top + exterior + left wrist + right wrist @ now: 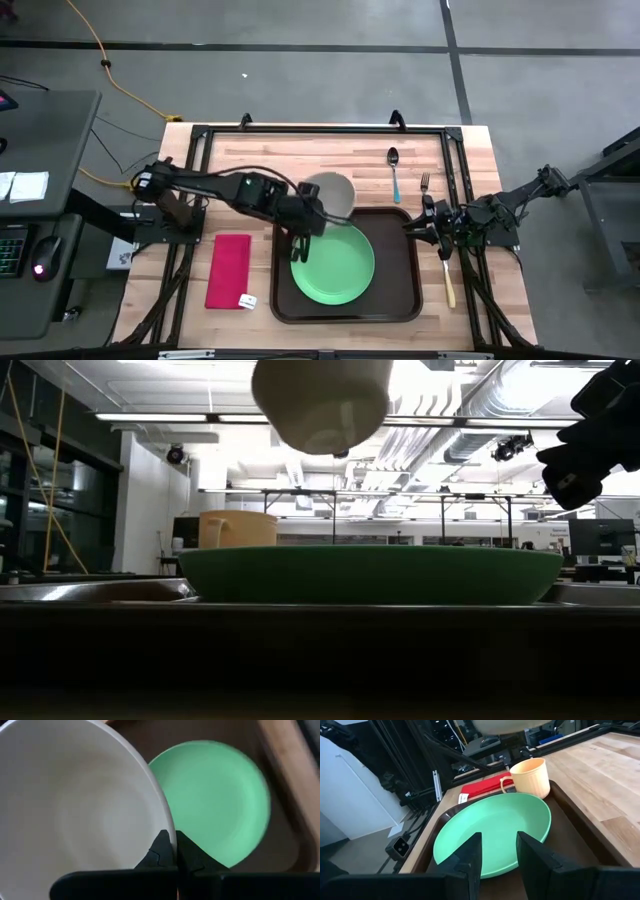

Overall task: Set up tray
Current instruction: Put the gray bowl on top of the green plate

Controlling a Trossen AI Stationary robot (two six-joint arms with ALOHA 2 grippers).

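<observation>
Pressed together on the rim of a white bowl (75,805), the jaws of the left gripper (175,851) hold the bowl in the air above the brown tray (395,300), over its far left part and the green plate (335,268) lying in it. The left arm reaches across the desk (300,160) from its left edge, stretched nearly level toward the middle — the bowl hangs high enough to fill the upper edge of the low view. A pale orange mug (530,777) stands in the tray just beside the plate. The jaws of the right gripper (420,222) stand spread and empty at the tray's right rim, pointing inward over it, the right arm coming in low from the desk's right edge. Beyond the tray lie a spoon (394,170) and a fork (424,185); a folded red napkin (229,270) lies to its left — a knife (448,280) to its right.
</observation>
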